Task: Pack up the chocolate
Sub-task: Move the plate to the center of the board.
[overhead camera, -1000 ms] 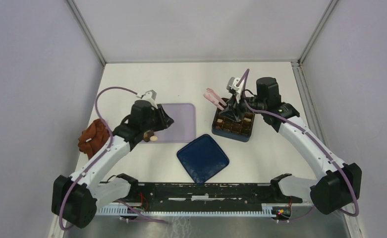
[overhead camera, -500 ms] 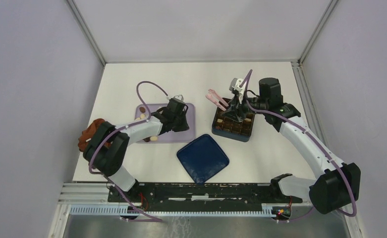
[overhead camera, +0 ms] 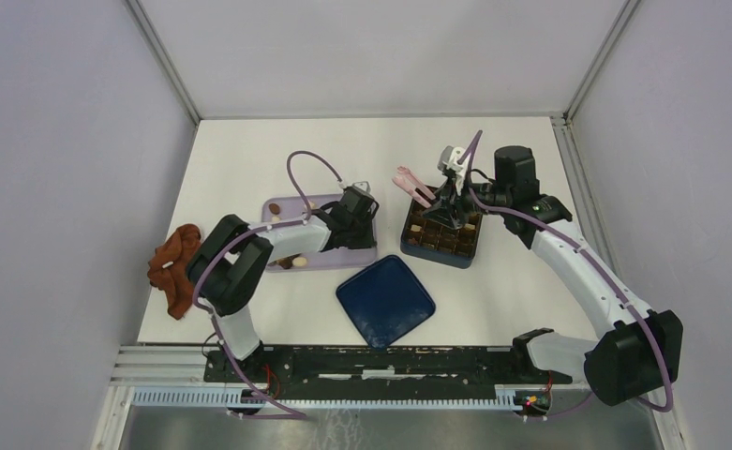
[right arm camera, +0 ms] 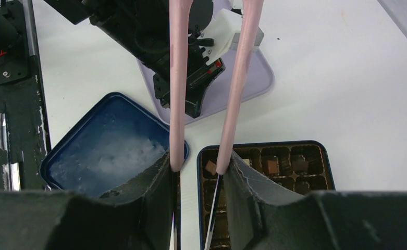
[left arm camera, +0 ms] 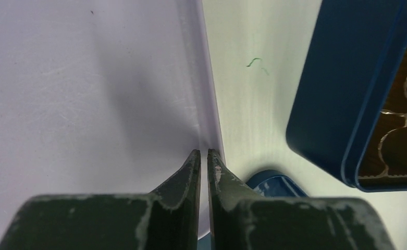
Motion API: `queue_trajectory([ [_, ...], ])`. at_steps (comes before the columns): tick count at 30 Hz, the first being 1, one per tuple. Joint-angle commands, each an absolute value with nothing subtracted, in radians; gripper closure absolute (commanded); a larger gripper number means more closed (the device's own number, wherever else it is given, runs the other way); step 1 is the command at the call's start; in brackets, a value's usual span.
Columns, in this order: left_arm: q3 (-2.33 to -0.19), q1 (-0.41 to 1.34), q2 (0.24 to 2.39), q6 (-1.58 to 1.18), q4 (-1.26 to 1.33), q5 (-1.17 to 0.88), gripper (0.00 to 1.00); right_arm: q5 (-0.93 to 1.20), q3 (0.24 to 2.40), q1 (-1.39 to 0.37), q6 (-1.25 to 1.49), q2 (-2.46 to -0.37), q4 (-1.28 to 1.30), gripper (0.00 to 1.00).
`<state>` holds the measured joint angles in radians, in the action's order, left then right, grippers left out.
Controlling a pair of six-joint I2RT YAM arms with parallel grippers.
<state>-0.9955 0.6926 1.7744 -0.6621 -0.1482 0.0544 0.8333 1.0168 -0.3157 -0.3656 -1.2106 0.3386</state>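
Findings, nearest first.

1. Lower centre of the overhead view: the blue lid (overhead camera: pixel 385 300) lies flat on the table (overhead camera: pixel 249 159), apart from the box. It is not fitted.

2. Left of centre: my left gripper (left arm camera: pixel 202 156) sits at the right edge of the lavender tray (left arm camera: pixel 86 94). The fingers are drawn almost together with only a slit between them. They appear to nip the rim, but I cannot confirm contact. Loose chocolate (overhead camera: pixel 291 262) lies on the tray's left part, with one more piece at its upper left corner. A reddish-brown cloth (overhead camera: pixel 174 267) lies beside the tray, at the table's left edge.

3. Right of centre: my right gripper (right arm camera: pixel 198 166) is clamped on the pink tongs (right arm camera: pixel 177 78), whose arms stand apart. Their tips run out of the top of the wrist view, so I cannot tell whether they carry a piece.

4. Below the tongs is the box (overhead camera: pixel 442 242). Several cells hold pieces and others look empty.

Assessment: packing is partway done. The tray pieces are not yet moved across, and the lid is not yet on.
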Motion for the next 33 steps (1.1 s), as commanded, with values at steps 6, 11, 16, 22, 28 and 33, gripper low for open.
queue_trajectory([
  [6,-1.122,0.738,1.876,-0.711,-0.087,-0.014,0.84,0.874,1.021,-0.281,-0.379,-1.181,0.322,0.59],
  [11,-1.172,0.741,1.924,-0.731,-0.052,-0.056,0.84,0.882,1.021,-0.261,-0.379,-1.183,0.322,0.59],
  [16,-1.19,0.743,1.95,-0.756,0.027,-0.105,0.84,0.892,1.022,-0.246,-0.377,-1.189,0.327,0.59],
  [22,-1.138,0.742,1.859,-0.749,0.065,-0.044,0.82,0.907,1.022,-0.217,-0.373,-1.191,0.327,0.59],
  [28,-1.022,0.742,1.694,-0.7,0.127,0.029,0.54,0.916,1.023,-0.196,-0.365,-1.19,0.324,0.59],
  [33,-1.102,0.742,1.736,-0.671,0.123,-0.047,0.35,0.905,1.031,-0.17,-0.352,-1.182,0.329,0.59],
])
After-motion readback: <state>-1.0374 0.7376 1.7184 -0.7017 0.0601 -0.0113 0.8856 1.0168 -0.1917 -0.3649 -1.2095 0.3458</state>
